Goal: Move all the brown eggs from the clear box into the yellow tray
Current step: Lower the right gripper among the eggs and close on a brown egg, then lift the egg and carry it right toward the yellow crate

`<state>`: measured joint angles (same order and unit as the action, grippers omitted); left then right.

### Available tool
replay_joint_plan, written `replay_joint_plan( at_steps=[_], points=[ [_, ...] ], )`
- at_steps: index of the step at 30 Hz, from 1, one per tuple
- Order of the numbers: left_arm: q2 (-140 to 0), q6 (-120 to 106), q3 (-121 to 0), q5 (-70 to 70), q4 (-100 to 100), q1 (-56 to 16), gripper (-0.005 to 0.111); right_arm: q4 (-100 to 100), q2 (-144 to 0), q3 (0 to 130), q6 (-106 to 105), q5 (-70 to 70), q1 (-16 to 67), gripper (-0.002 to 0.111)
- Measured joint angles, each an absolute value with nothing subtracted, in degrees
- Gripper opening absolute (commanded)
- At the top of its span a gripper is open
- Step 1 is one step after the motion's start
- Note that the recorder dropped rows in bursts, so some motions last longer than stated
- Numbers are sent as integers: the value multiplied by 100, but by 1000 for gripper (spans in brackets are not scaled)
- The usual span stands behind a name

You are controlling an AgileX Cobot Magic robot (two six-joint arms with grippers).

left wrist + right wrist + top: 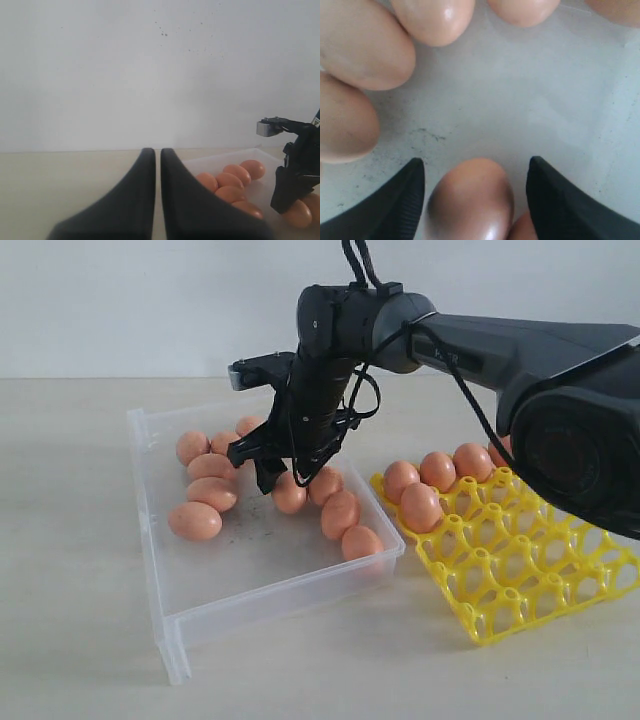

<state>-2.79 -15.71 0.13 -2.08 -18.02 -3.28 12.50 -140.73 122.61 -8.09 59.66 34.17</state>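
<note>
About five brown eggs (420, 507) sit along the far edge of the yellow tray (530, 580). Some ten lie in the clear box (290, 595) on the bench (80, 640), so most of the work is left. The right tool (287, 480) hangs about half open astride one egg (470, 200) in the box, not gripping it. The left tool (155, 155), nearly closed, holds nothing.

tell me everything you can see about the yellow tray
The yellow tray is a bright, glossy plastic lattice of open cups with pointed posts between them. It lies on the pale table, just right of the clear box. At least five brown eggs sit in cups at its far corner; the other visible cups are empty.
</note>
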Motion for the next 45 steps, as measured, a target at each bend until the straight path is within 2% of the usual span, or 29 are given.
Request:
replay_joint_plan(
  at_steps=[31,34,38,45],
  points=[
    [-279,-1571,13,-208,-1802,-328,4,1490,-14178,12434,303,6219,3497,52],
    [-279,-1571,13,-208,-1802,-328,4,1490,-14265,12434,303,6216,3497,38],
    [-279,-1571,13,-208,-1802,-328,4,1487,-14327,12434,175,6090,3497,0],
    [-279,-1571,13,-208,-1802,-328,4,1412,-14341,12434,-884,5430,3544,0]
  ],
)
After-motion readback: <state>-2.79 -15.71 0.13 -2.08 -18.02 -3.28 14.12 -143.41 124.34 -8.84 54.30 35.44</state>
